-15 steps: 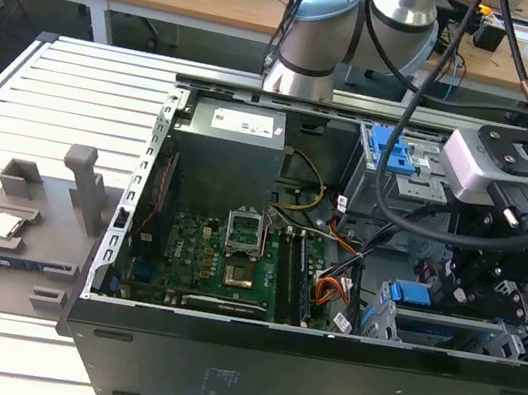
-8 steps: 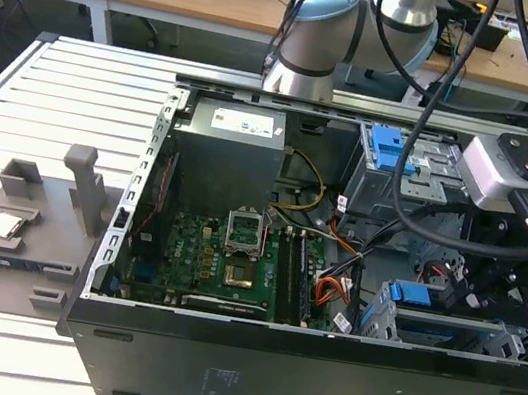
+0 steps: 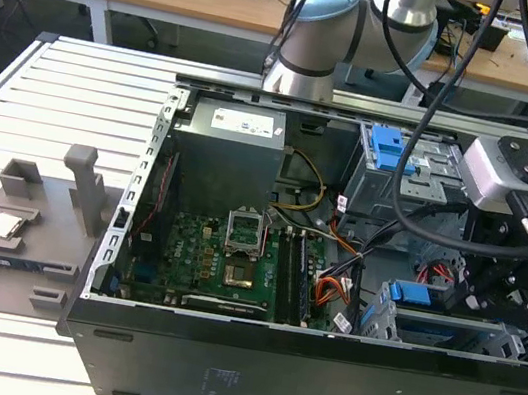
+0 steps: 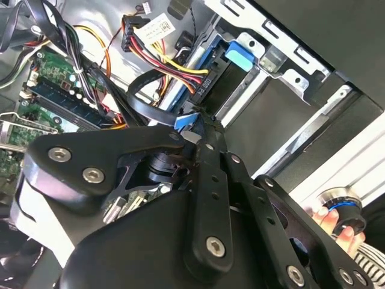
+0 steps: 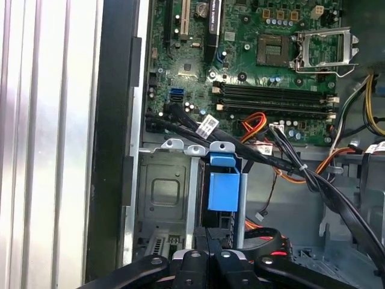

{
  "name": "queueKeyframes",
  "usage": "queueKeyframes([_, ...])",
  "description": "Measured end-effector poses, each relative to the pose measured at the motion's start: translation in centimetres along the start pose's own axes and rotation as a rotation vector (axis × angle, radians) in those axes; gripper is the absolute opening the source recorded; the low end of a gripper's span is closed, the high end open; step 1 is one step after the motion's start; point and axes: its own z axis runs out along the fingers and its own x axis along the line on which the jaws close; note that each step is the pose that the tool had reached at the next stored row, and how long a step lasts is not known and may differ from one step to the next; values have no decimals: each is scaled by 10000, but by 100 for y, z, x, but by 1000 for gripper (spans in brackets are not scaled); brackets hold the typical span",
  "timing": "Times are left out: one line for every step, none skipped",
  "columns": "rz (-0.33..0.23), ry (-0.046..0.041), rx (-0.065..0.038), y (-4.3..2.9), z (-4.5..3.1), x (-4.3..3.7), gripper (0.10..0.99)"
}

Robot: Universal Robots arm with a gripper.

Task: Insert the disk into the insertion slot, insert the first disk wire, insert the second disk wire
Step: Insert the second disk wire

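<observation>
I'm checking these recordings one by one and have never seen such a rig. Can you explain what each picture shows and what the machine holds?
It is one robot arm working inside an open computer case on a slatted table. The exterior view is from a camera off the arm; both wrist views ride on the arm and look into the case. A grey tray lies beside the case. The disk, in its blue frame, sits in the slot. The gripper is at a blue plug on a black wire; whether it grips it I cannot tell.
</observation>
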Motion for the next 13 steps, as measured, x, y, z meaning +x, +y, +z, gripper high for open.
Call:
queueKeyframes([32, 1, 0, 0, 1, -5, 106])
queueKeyframes([65, -1, 1, -1, 2, -13, 106])
queueKeyframes([86, -2, 1, -1, 4, -21, 106])
queueKeyframes([109, -1, 2, -2, 4, -35, 106])
queueKeyframes([122, 0, 2, -3, 4, -47, 106])
queueKeyframes([131, 2, 3, -3, 3, -53, 106])
queueKeyframes([137, 0, 2, -3, 2, -54, 106])
queueKeyframes([140, -2, 2, -3, -8, -54, 106])
queueKeyframes([145, -2, 2, -2, -18, -54, 106])
queueKeyframes([152, -4, 2, -2, -24, -52, 106])
queueKeyframes([161, -2, 2, -5, -30, -48, 106])
queueKeyframes([173, -2, 1, -11, -31, -30, 106])
queueKeyframes([192, -3, -9, -16, -31, -8, 106])
